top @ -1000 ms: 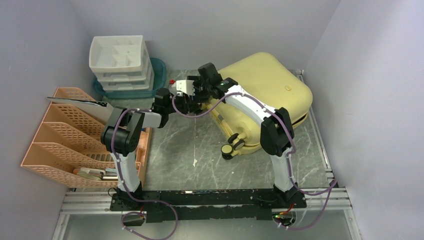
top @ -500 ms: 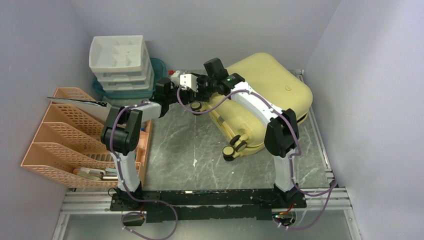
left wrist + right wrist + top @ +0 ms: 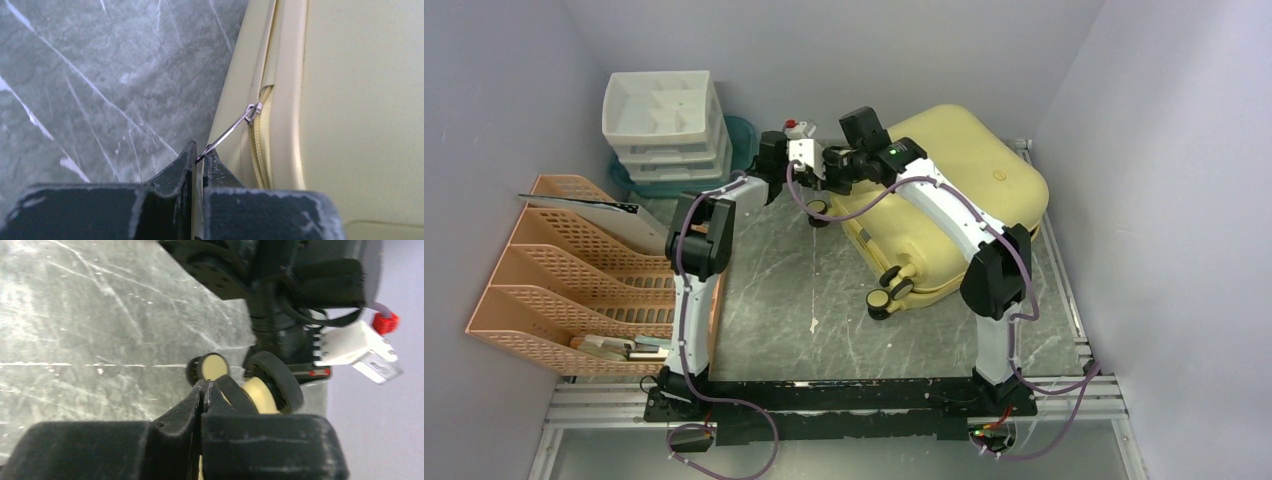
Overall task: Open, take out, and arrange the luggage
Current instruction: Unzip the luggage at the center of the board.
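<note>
the luggage lay flat at the back right of the grey tabletop, with its wheels on the near-left edge. the left claw was pinched on the metal zipper pull at the seam. the right claw was closed on nothing, just beside a black-and-yellow wheel.

No words or numbers can be read anywhere. The luggage has a small round mark on its yellow shell, but it is too tiny to make out. A white block, far past the right fingers, has a grey patch too blurry to read.
</note>
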Motion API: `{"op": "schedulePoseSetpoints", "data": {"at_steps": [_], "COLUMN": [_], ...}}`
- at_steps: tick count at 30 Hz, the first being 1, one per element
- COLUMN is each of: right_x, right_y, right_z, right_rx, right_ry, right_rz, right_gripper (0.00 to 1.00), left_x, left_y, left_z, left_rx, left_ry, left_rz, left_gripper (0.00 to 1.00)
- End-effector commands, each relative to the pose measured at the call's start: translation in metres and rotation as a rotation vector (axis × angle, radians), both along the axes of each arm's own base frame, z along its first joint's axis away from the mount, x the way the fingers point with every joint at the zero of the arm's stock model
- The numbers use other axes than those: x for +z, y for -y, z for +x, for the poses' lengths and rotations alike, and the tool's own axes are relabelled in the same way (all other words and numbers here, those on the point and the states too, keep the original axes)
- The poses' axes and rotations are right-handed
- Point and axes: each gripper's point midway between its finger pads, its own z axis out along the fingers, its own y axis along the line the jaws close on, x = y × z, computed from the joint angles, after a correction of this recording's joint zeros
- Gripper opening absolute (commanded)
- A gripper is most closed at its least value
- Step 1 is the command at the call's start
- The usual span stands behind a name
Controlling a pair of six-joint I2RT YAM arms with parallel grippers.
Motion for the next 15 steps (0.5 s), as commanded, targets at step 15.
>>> {"op": "schedulePoseSetpoints", "data": {"at_steps": [15], "right_x": [0.000], "right_y": [0.028], "right_z": [-0.019], "right_rx": [0.001], "right_ry": [-0.155], "right_rz": [0.018], "right_gripper": [0.00], "left_x": [-0.011], "left_y": [0.034], "left_z": [0.051], "left_rx": [-0.010], "left_ry": [0.084], "left_rz": [-0.004], "left_gripper": [0.05]}}
